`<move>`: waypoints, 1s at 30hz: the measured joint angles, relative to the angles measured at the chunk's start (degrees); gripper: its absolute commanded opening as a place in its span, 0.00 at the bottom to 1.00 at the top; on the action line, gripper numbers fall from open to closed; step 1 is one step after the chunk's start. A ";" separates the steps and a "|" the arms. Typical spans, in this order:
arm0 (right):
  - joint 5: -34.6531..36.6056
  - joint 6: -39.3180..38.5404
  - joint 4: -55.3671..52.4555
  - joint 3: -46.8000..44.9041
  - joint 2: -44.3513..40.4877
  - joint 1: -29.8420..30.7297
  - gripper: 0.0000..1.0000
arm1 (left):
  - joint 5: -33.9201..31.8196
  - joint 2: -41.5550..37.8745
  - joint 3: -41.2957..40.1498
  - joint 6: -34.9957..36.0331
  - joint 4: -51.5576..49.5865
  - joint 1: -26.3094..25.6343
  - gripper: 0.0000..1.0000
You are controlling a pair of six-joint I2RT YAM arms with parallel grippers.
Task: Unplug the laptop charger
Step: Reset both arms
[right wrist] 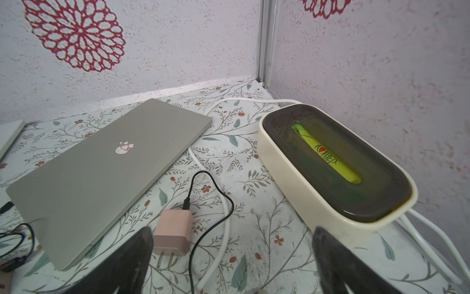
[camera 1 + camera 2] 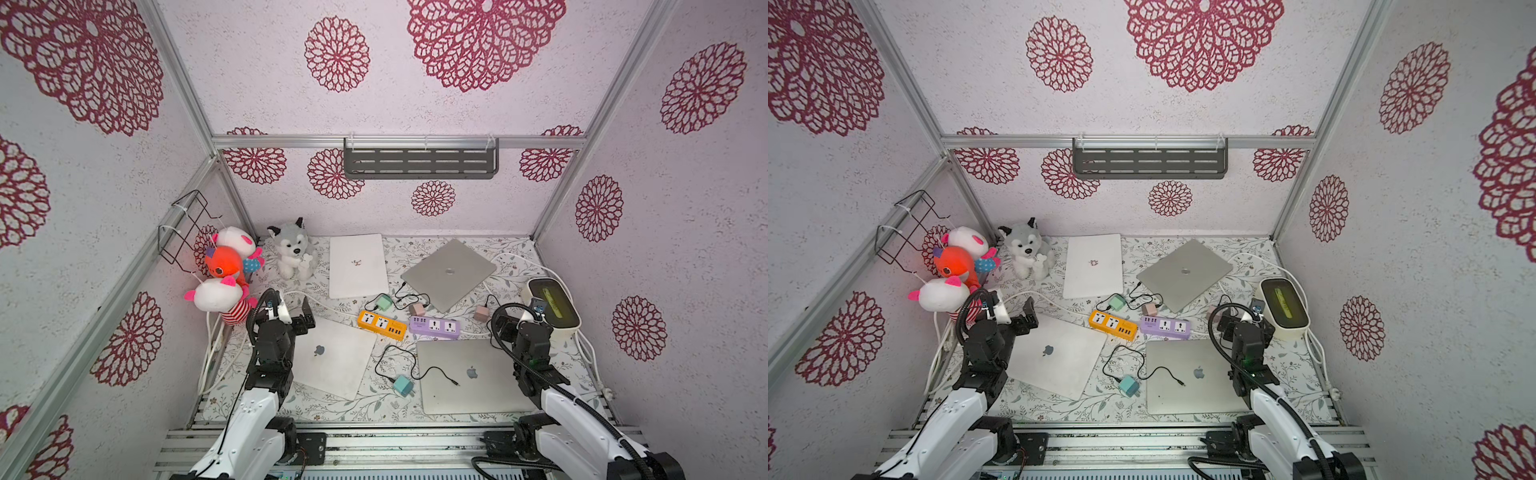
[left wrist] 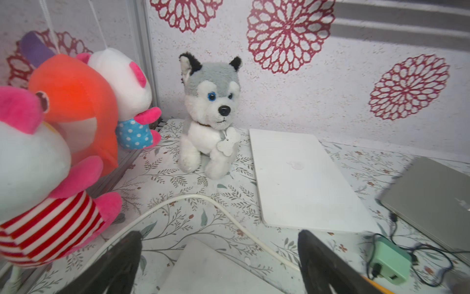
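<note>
Both claws hang apart and empty, left gripper by the near left laptop, right gripper by the pink charger. We find the teal charger loose, cable end free on the near right laptop: seemingly unplugged. Whether the mint charger is plugged into the far grey laptop, we cannot tell.

Bright, even light; blurred, distorted edges.

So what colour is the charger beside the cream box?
Pale pink; the charger shows best in right wrist view.
</note>
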 measured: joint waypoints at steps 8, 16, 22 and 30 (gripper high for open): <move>1.44 -8.00 25.92 -11.50 9.05 0.00 0.99 | -1.99 16.06 -9.62 4.13 26.01 0.61 0.98; -2.67 -12.11 37.64 -11.37 15.80 -0.02 0.99 | -0.70 32.15 -11.28 9.11 48.04 0.87 0.98; -4.13 -12.52 40.28 -9.31 21.40 -0.09 0.99 | 0.92 39.47 -7.76 10.40 53.29 1.97 0.98; -4.79 -12.35 41.18 -8.61 21.79 -2.10 0.99 | 2.16 40.96 -6.47 9.88 54.55 4.74 0.98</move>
